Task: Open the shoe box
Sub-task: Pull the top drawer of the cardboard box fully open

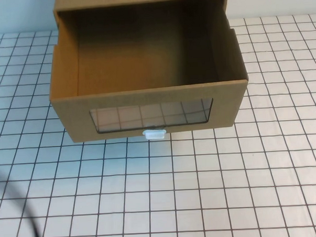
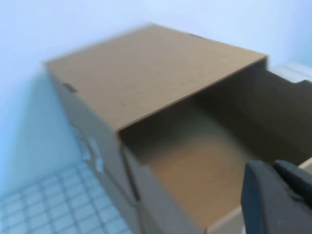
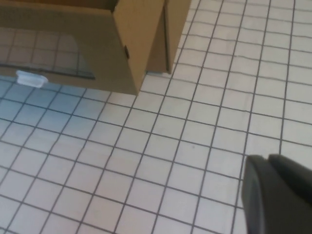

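Box (image 1: 146, 95) open; left gripper (image 2: 274, 192) above, right gripper (image 3: 271, 187) beside

Shoe box (image 1: 146, 93) was brown; tabletop (image 1: 229, 189) was white with dark grid; left gripper (image 2: 274, 195) and right gripper (image 3: 270, 195) were black.

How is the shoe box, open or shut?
Open: its drawer sticks out, empty. Left gripper hovers near the drawer; right gripper, shut, hovers over the table.
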{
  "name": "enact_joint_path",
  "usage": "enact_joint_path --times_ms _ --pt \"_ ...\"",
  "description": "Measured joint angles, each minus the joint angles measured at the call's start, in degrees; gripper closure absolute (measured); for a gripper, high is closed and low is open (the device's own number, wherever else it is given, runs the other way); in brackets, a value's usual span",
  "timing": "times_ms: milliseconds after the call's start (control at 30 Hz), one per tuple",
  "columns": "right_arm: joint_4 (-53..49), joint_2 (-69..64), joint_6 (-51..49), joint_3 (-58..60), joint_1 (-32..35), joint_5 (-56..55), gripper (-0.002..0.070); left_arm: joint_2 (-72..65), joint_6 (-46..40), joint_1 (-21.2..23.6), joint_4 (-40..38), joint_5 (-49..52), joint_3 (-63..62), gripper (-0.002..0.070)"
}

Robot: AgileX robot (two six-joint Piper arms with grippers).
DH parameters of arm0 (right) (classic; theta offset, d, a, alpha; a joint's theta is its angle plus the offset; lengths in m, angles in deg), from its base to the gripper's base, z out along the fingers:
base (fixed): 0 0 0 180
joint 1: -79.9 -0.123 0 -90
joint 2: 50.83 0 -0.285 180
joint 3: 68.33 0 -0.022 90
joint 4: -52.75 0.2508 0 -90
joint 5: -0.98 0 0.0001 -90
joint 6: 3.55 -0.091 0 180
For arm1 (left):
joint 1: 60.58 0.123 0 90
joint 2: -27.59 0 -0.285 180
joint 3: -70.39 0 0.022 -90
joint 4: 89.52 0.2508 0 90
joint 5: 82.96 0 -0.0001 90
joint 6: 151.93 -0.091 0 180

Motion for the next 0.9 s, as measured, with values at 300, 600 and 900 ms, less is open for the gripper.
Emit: enact_joint_path --times_ms 300,600,900 --pt "3.52 16.28 0.0 15.18 0.0 -16.87 0.0689 34.29 -0.77 0.0 -0.2 -23.61 34.08 0.0677" --pt "4.01 21.62 0.0 25.58 0.0 -28.27 0.0689 37.09 3.92 0.0 -0.46 -28.71 49.97 0.0677" --pt "3.64 21.62 0.0 32.29 0.0 -34.75 0.0689 35.51 3.75 0.0 -0.46 -32.12 57.27 0.0677"
